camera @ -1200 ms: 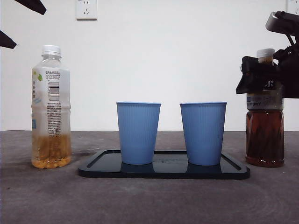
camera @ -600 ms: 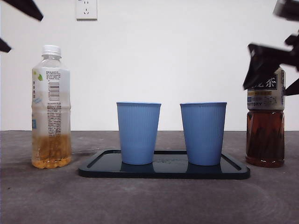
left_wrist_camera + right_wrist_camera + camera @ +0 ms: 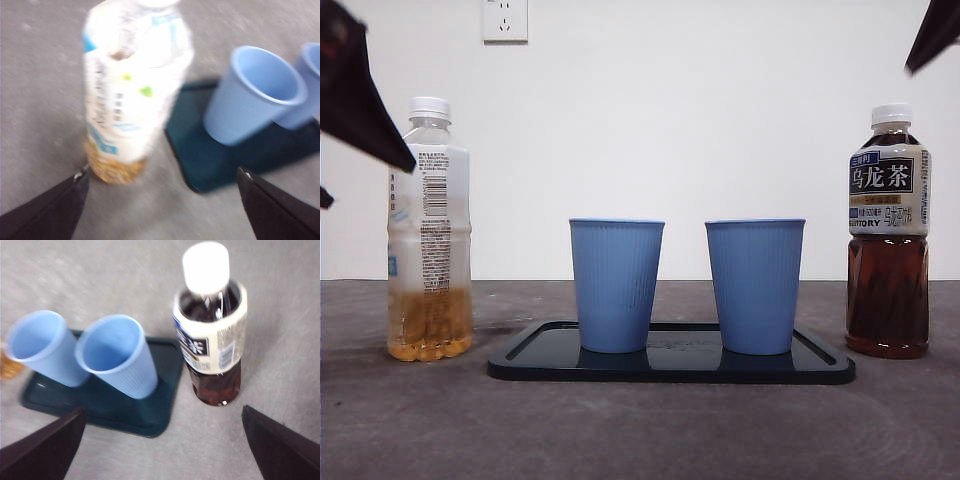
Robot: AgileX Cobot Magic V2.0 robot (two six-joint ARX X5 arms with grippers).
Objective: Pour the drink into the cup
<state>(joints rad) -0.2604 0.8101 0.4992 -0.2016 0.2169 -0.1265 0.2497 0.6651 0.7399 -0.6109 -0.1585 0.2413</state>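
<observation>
Front view: two blue cups stand side by side on a dark tray (image 3: 670, 368) in the middle of the table, the left cup (image 3: 616, 285) and the right cup (image 3: 755, 286) a little apart. A pale bottle (image 3: 429, 230) with a bit of yellow drink stands to the left of the tray. A dark tea bottle (image 3: 888, 232) with a white cap stands to the right.

Left wrist view: the left gripper (image 3: 162, 200) has its jaws wide apart beside the pale bottle and holds nothing. This picture is blurry, so the bottle's label may be hard to read.

Right wrist view: the right gripper (image 3: 162, 440) has its jaws wide apart near the tea bottle, not touching it.
</observation>
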